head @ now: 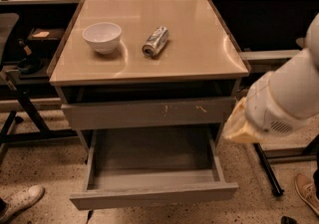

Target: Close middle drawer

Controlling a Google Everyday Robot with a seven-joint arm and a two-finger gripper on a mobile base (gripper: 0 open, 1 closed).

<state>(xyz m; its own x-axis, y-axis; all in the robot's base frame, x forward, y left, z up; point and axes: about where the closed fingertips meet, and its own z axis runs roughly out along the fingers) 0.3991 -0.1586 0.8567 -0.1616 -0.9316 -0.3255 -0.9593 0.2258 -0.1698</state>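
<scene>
ROBOT LINES UP ON OPEN DRAWER: A Google Everyday Robot's arm (286, 96) hangs off the right side of the counter (199, 54) as seen, its gripper (238, 129) just below the level of the scratched upper front (144, 112). Whether the gripper is released or clenched cannot be told. The middle drawer (154, 195) stands pulled well out from under the counter, grey box interior showing, its plain front the part farthest from the counter. A white bowl (102, 36) and a tipped can (155, 42) rest on the counter's top. Closing the drawer well likely means bringing the gripper round to the outer face of that front, near its middle, and pushing straight in toward the counter. A shove near one corner could skew the drawer and jam it short of flush
</scene>
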